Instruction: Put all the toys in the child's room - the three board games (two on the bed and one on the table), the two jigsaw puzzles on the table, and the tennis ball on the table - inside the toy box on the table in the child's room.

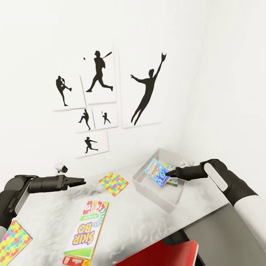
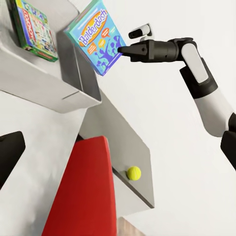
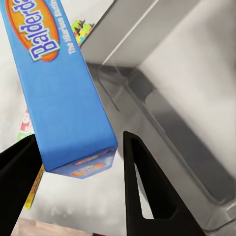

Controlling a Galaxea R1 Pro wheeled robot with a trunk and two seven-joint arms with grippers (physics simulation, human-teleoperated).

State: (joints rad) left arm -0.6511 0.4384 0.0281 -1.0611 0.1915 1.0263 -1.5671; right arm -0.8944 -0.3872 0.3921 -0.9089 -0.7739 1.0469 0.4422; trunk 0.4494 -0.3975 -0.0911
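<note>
Blue Balderdash box (image 1: 157,173) hangs tilted over the toy box (image 1: 146,186), its lower end already below the rim, with the right gripper (image 1: 170,172) at its 3 o'clock edge. In the right wrist view the two fingers stand either side of the box's end with a visible gap on one side, so I cannot tell whether they grip it or have just let go. A second board game (image 2: 32,27) already lies inside, leaning on the far wall.

To finish this step well, I judge the box should be let down flat or on edge beside that game, not dropped from a tilt, since a corner could catch the rim and tip it out. Opening the fingers wide and drawing straight back along their own line would avoid dragging the box with them.

The left gripper (image 1: 77,181) hovers over the table (image 1: 147,225) at 9 o'clock, fingers wide apart and holding nothing. Left to collect: the Skip-Bo (image 1: 87,231) at 6 o'clock, one puzzle (image 1: 113,183) near the middle, another puzzle (image 1: 13,240) at 8 o'clock off the table's side, and the ball (image 2: 133,172), seen in the left wrist view at the table's edge by a red chair (image 1: 162,255).
</note>
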